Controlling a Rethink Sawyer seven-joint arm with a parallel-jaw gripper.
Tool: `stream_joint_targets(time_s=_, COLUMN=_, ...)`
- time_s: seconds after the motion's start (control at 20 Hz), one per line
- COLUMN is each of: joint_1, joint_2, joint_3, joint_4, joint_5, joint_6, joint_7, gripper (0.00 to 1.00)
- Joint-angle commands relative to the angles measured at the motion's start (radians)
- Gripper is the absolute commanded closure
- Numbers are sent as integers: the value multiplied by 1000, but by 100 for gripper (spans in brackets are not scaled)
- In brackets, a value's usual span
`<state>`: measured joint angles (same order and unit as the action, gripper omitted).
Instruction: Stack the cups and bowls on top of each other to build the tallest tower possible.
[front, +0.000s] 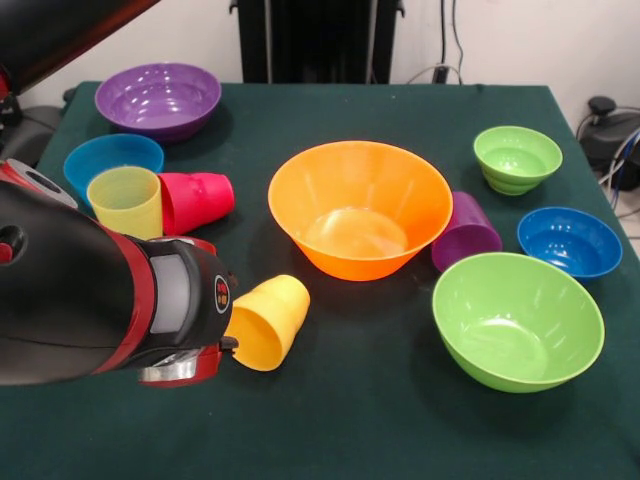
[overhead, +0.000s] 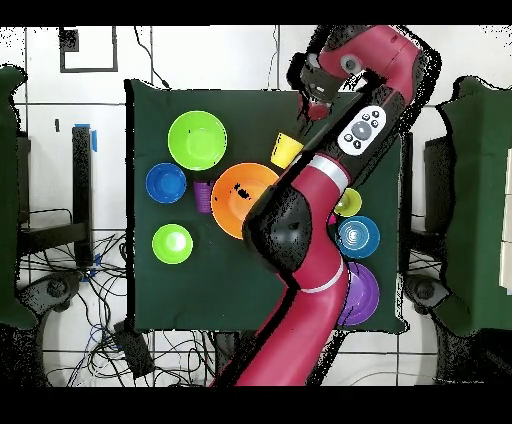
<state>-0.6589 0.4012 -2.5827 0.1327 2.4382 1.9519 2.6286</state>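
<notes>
The orange bowl (front: 360, 208) sat empty at mid-table, nothing stacked in it. The arm (front: 90, 295) hung beside a tipped yellow cup (front: 267, 321); whether its gripper was open could not be told.

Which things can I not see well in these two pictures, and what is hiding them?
- End effector: the front view shows only the arm's head; overhead it is too small to tell open or shut.
- Red-pink cup: hidden under the arm overhead; visible only in the front view.
- Large purple bowl: half covered by the arm overhead.
- Purple cup: partly behind the orange bowl in the front view.
- Stacking: none visible yet.
</notes>
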Motion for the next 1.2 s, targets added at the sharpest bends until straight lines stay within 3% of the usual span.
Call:
stream_joint_targets(time_s=0.05, joint_1=25, joint_2=-5, joint_3=-41, joint_4=-58, joint_5=-25, joint_6=-12, joint_7=70, gripper=0)
stream_joint_targets(time_s=0.45, joint_1=7, joint_2=-8, joint_3=-70, joint_4=-70, joint_5=-4, joint_6=98, joint_7=-19, gripper=0)
stream_joint_targets(time_s=1.2, joint_1=21, joint_2=47, joint_3=-14, joint_4=-67, joint_5=-13, joint_6=-12, joint_7=47, gripper=0)
